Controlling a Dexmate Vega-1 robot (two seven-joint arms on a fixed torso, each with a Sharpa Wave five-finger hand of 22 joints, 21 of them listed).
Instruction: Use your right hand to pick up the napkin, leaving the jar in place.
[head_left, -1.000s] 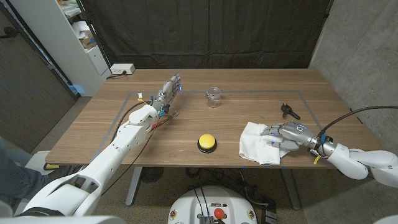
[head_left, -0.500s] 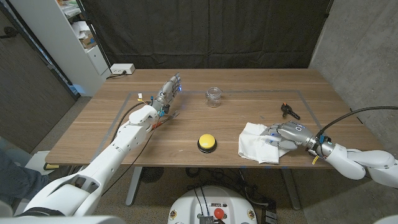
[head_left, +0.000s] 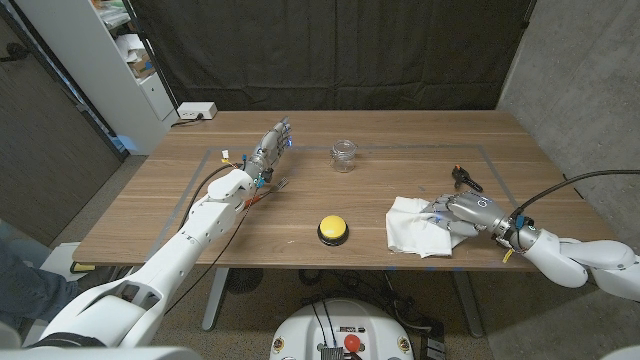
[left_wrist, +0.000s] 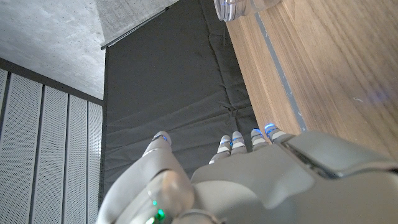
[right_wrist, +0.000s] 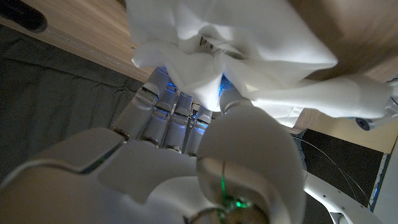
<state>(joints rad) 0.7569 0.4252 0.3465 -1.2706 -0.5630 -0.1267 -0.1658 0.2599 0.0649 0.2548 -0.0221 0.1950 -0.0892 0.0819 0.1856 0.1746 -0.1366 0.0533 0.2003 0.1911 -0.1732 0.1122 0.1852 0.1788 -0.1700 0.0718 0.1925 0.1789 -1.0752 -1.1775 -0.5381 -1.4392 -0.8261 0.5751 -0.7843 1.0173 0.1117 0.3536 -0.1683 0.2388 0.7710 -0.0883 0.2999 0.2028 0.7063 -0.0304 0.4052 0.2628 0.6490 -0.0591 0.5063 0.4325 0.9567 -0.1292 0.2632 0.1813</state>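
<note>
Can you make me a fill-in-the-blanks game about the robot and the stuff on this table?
1. The right hand is bunching up the white ____.
2. The button near the table's front edge is ____.
3. The see-through ____ stands by itself, far from the right hand.
4. The left hand holds ____.

Missing words: napkin; yellow; jar; nothing

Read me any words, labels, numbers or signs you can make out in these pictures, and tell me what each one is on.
None can be read.
Jar: clear, no label shows.
Yellow button: no marking shows.
Napkin, gripped by the right hand: plain white.
Shelf items: too small to read.
</note>
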